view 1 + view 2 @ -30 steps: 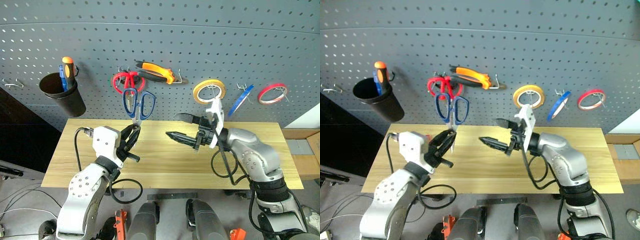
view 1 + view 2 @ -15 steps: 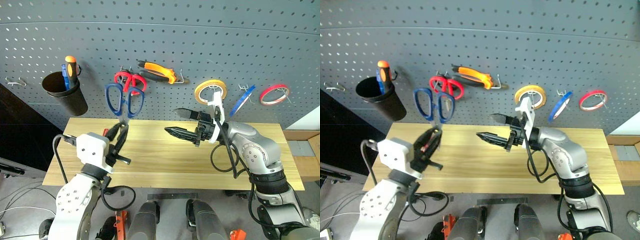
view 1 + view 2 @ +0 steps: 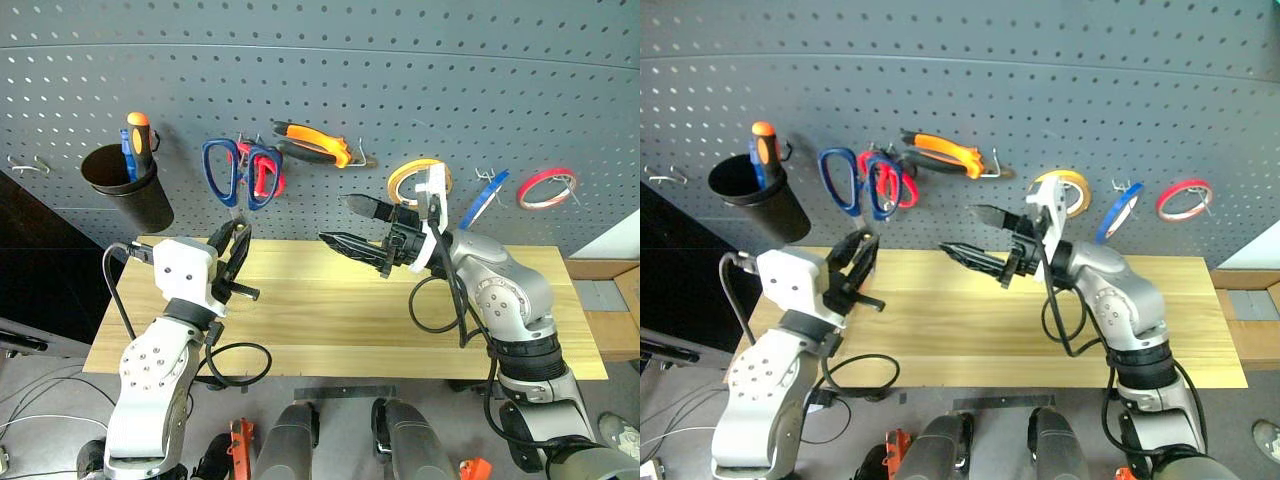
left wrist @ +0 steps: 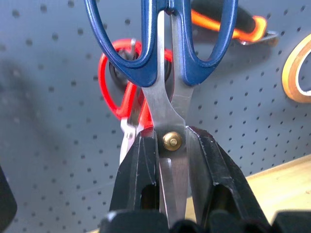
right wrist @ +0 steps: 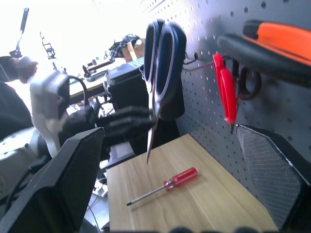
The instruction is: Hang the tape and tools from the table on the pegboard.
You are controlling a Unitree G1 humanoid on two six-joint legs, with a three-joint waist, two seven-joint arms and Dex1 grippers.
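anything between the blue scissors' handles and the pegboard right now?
Yes. In the left wrist view, red-handled scissors hang on the pegboard directly behind the blue scissors, which the left end effector holds by the blades.

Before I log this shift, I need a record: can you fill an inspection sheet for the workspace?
Surface: table, light wood planks.
Job's things: blue scissors held up at the pegboard; pliers and blue tape hung; red screwdriver lying on the table.
Clutter: red scissors, yellow tape, red tape, black cup.
Claws: left claw shut on the blades; right claw open, empty.
Cables: black loops at both wrists.
Surroundings: floor with loose cables, box on the right.
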